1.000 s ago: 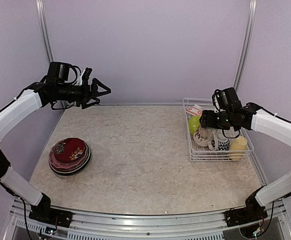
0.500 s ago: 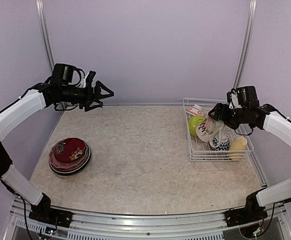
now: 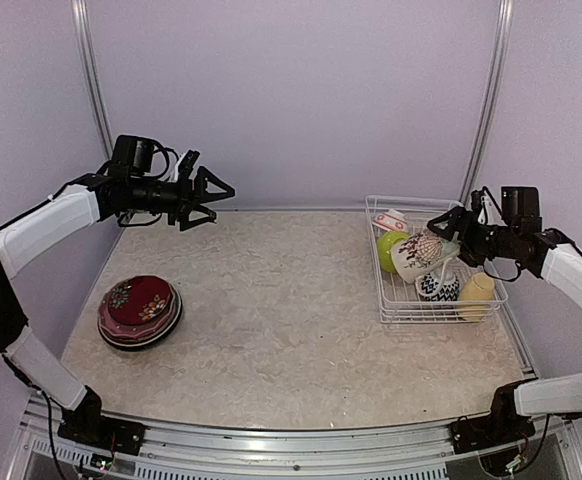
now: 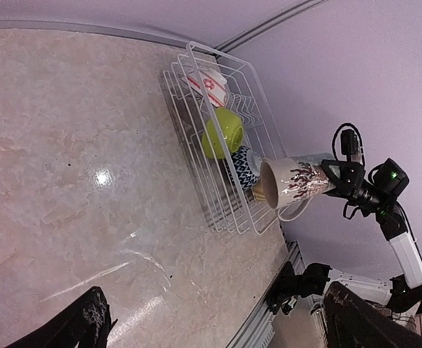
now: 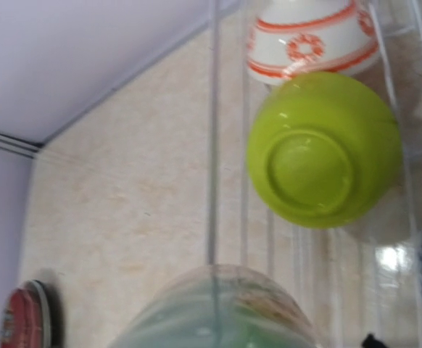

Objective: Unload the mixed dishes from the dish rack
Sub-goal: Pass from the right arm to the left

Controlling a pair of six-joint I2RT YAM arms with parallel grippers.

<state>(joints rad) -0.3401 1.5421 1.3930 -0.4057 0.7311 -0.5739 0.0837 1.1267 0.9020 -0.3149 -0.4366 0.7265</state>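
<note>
Right gripper (image 3: 448,238): clamped on patterned mug (image 3: 418,256), which was tipped sideways, lifted over the rack (image 3: 441,313).
Left gripper (image 3: 217,194): jaws wide apart, nothing held, up over far-left bench (image 3: 291,320).
Rack: sat on the right of the bench, green bowl (image 3: 388,249) inside.
Plates (image 3: 139,311): stacked on the left of the bench.

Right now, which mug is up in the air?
The beige patterned mug, held by the right gripper above the dish rack; the pale-yellow mug lies inside.
</note>
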